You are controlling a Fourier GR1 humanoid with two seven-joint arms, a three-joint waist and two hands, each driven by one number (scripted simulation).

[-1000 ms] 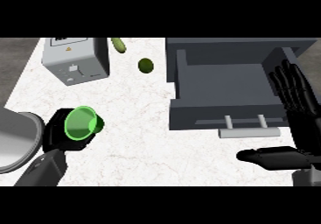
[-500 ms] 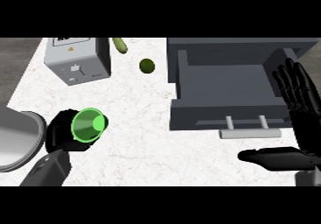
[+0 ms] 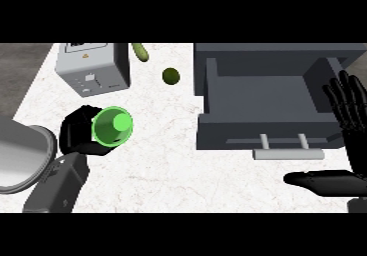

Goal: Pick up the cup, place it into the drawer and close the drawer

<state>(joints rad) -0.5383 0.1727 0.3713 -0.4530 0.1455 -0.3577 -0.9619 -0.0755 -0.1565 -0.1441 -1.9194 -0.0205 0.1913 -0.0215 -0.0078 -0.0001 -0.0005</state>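
**Head view: cup grasped, drawer not yet reached**

Green cup [image 3: 113, 126] sits in the curled left robot hand [image 3: 81, 134], over the counter [image 3: 178, 165], well apart from the open drawer [image 3: 267, 115]. Right robot hand [image 3: 348, 125] rests released. Placing and closing remain.

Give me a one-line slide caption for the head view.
Left robot hand holds the green cup above the counter, beside the open drawer; right robot hand rests open.

- One head view is looking steeply down onto the counter [image 3: 178, 170], close in.
- Forearms are entering from the lower edge.
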